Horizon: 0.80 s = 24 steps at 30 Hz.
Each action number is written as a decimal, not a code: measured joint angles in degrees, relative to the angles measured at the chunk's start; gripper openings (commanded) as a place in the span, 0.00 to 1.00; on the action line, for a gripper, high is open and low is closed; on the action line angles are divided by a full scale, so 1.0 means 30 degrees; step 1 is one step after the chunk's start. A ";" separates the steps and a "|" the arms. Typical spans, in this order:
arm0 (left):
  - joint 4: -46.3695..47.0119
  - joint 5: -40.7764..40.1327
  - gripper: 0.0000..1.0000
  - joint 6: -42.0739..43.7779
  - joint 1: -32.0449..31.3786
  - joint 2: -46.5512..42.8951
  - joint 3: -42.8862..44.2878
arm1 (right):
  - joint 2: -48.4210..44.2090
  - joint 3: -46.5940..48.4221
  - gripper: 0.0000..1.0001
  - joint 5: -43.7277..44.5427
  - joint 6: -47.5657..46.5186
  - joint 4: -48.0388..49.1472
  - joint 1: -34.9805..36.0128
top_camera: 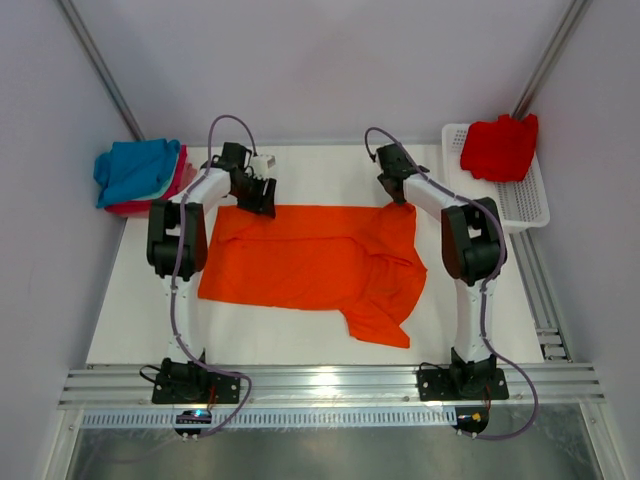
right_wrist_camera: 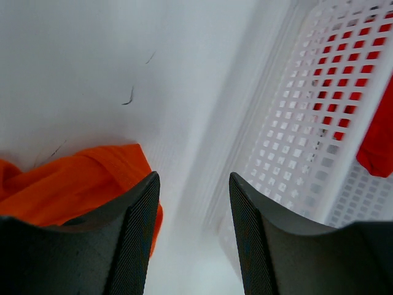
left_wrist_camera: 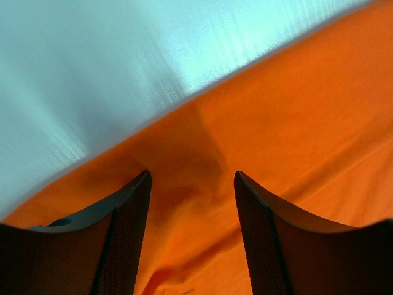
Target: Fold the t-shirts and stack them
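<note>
A bright orange t-shirt [top_camera: 310,262] lies spread on the white table, a sleeve flap hanging toward the front right. My left gripper [top_camera: 258,197] is open over its far left edge, and orange cloth [left_wrist_camera: 258,135] fills the gap between the fingers [left_wrist_camera: 126,233]. My right gripper [top_camera: 400,195] is open at the shirt's far right corner, with that orange corner [right_wrist_camera: 80,181] beside its left finger. A red t-shirt [top_camera: 500,148] lies in the white mesh basket [top_camera: 525,200]. Folded blue, teal and pink shirts [top_camera: 138,175] are stacked at the far left.
The white mesh basket wall [right_wrist_camera: 307,123] stands close to the right of my right gripper, red cloth [right_wrist_camera: 377,141] showing through it. Metal rails [top_camera: 320,385] run along the near table edge. Grey walls enclose the table.
</note>
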 measured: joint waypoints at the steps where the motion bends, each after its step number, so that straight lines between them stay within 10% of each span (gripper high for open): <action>1: 0.0000 -0.0015 0.58 0.0022 0.0000 -0.0022 -0.0029 | -0.0357 -0.0087 0.53 0.0015 -0.0051 0.0029 0.0000; 24: 0.0087 -0.0124 0.57 0.0255 0.0000 -0.0219 -0.0342 | -0.2171 -0.0146 0.51 -0.3045 0.0153 -0.1982 0.0000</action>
